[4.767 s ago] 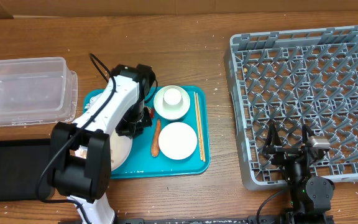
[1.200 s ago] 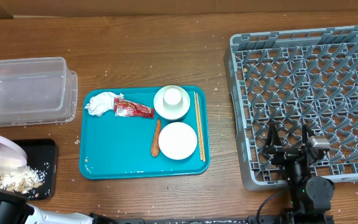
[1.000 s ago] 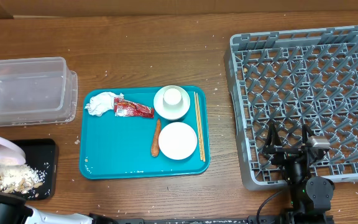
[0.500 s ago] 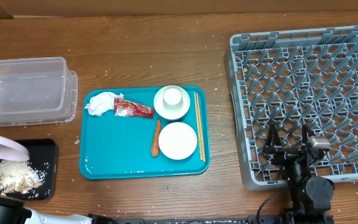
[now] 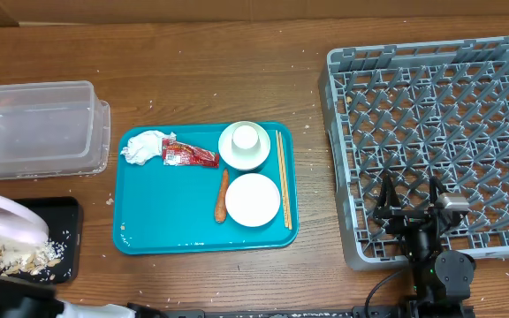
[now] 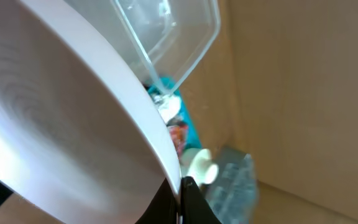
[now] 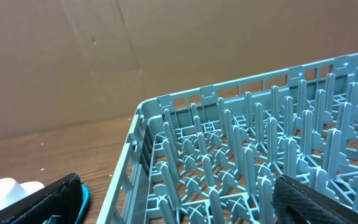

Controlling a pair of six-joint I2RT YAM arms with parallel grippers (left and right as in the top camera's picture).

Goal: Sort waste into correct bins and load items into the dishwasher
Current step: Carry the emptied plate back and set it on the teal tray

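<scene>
My left gripper (image 6: 180, 191) is shut on the rim of the large white plate (image 6: 55, 124). The overhead view shows this plate (image 5: 13, 221) tilted over the black tray (image 5: 64, 231), with pale rice scraps (image 5: 25, 254) lying on the tray. On the teal tray (image 5: 175, 231) lie the napkin (image 5: 144, 146), red wrapper (image 5: 189, 156), carrot (image 5: 223, 196), a bowl (image 5: 253, 200), and a second bowl (image 5: 233, 157) with the cup (image 5: 246, 136) in it. My right gripper (image 5: 411, 212) stands open and holds nothing, at the front edge of the grey dish rack (image 5: 440, 124).
The clear tub (image 5: 34, 128) sits behind the black tray at the far left. Wooden chopsticks (image 5: 282, 177) lie along the teal tray's right side. In the right wrist view the rack's pegs (image 7: 260, 155) fill the space between the fingers.
The left arm carried the plate from the teal tray to the black tray, and rice scraps now lie there. Over the last second the tilted plate shifted slightly. The right arm has not moved.
</scene>
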